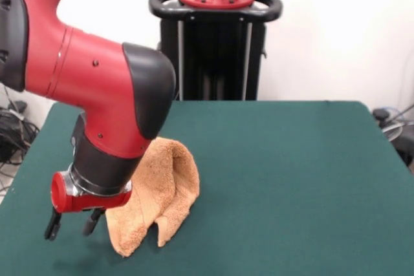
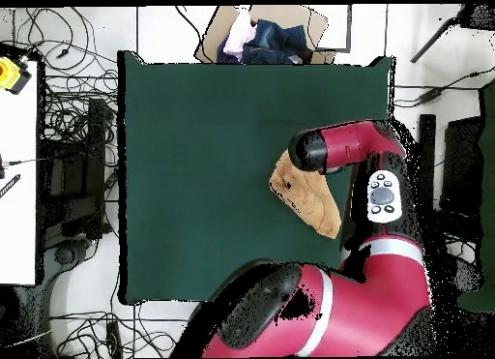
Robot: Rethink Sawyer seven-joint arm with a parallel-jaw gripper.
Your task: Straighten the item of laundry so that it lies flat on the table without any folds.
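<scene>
Black tool (image 1: 72,223) fingers hang apart and empty, low over the tabletop (image 1: 291,172), just beside the towel (image 1: 158,195). That orange-tan towel sits bunched and folded, partly standing up, near the green tabletop's edge under the red arm (image 1: 97,88).

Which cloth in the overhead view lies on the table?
The orange-tan towel, bunched up on the green table beside the arm. The pink and dark blue cloths sit in a cardboard box beyond the table's edge.
</scene>
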